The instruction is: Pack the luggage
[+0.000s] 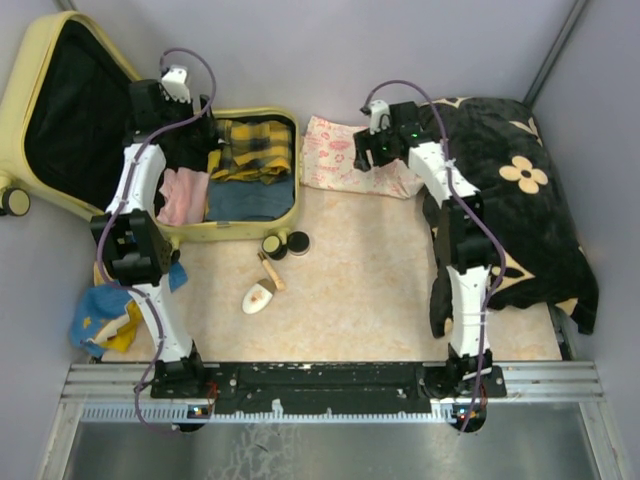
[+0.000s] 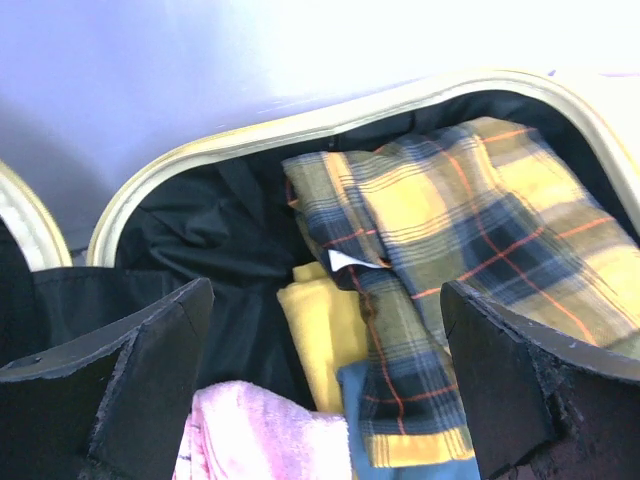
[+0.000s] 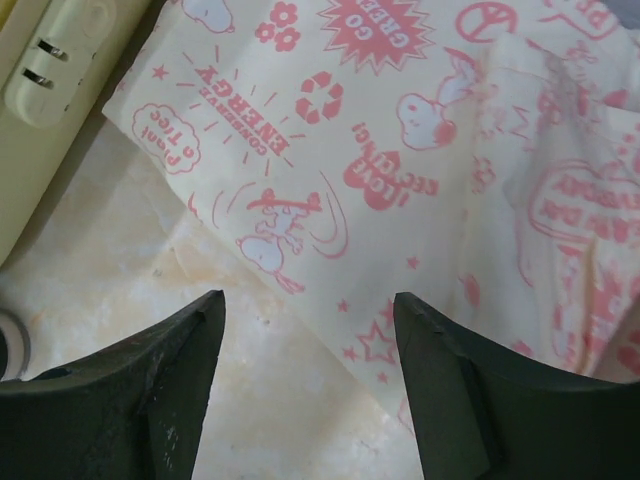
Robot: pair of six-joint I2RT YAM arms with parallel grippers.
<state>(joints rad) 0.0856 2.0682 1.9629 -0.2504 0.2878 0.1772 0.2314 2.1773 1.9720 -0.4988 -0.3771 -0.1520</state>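
Pink-printed cloth [image 3: 400, 150] lies beside the open luggage [image 1: 232, 231] at back left; both the right gripper [image 3: 310, 320], poised over it, and left gripper [image 2: 320, 330], above packed clothes [image 2: 480, 220], gape empty, so next the right one likely must descend and pinch.

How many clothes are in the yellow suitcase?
4: yellow plaid shirt at the far right, plain yellow cloth left of it, pink cloth near left, blue cloth near right. More may hide underneath.
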